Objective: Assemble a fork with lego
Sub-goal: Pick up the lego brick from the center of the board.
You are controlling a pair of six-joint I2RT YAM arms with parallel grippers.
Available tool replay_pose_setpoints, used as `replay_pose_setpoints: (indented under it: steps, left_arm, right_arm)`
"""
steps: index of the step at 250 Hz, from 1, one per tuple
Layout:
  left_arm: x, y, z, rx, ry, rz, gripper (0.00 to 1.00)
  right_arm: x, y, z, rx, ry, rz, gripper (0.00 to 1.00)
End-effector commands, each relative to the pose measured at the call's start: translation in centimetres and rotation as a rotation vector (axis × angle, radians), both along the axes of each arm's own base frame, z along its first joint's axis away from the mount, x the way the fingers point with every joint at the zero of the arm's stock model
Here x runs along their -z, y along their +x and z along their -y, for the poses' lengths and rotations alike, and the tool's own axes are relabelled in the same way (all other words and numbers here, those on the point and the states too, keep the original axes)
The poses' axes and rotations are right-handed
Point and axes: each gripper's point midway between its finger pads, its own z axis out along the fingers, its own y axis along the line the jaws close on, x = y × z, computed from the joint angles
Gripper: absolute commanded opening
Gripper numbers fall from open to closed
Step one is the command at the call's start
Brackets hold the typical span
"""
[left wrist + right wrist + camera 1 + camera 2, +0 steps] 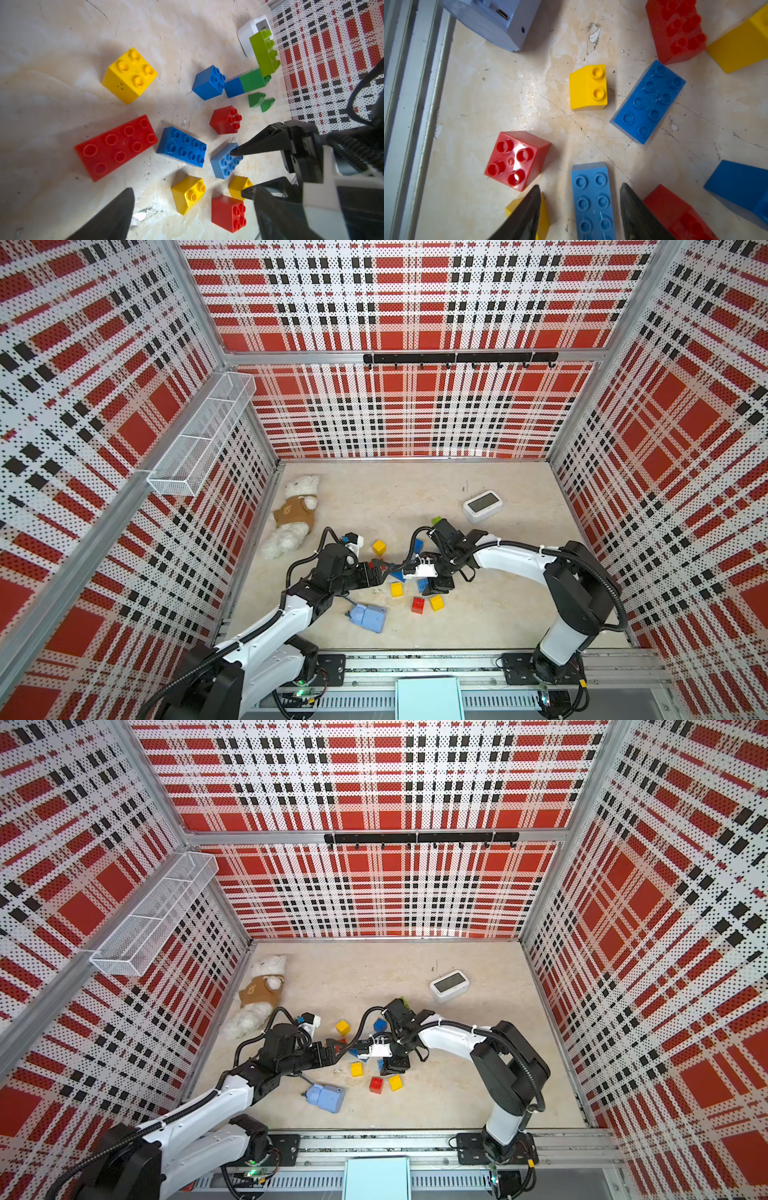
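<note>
the right gripper sat open around the light blue brick. it likely needed a slow, straight squeeze. the left gripper was wide.

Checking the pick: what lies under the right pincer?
A light-blue oblong brick lies flat, studs up, between the open fingers of the right pincer, a gap on each side. Its near end is cut off by the picture's edge.

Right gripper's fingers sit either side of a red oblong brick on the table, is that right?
No, the colour is wrong. In the right wrist view the fingers of the right gripper sit either side of a light blue oblong brick on the table, not a red one.
</note>
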Motion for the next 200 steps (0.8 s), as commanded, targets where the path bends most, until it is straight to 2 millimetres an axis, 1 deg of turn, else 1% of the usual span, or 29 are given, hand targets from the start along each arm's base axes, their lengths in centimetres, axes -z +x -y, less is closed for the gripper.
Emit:
replay_pose_setpoints:
  steps: [1,52,112,159,200]
  left_arm:
    - [-1.1,0.5,0.5,0.009,-0.032,0.031,0.92]
    - [-0.8,0.6,0.6,0.012,-0.032,0.025,0.92]
    - [-0.8,0.7,0.6,0.011,-0.029,0.029,0.92]
    - [-0.6,0.6,0.6,0.011,-0.027,0.029,0.91]
    - [-0.7,0.7,0.6,0.010,-0.025,0.032,0.91]
  right_arm:
    - [-0.1,1.3,-0.7,-0.030,0.020,0.063,0.61]
    - [1.0,1.5,-0.3,-0.028,-0.021,0.065,0.55]
    - [1.5,1.6,-0.1,-0.034,-0.049,0.058,0.46]
    - [1.6,1.7,-0.2,-0.033,-0.055,0.058,0.42]
    - [1.9,1.6,-0.1,-0.035,-0.070,0.053,0.44]
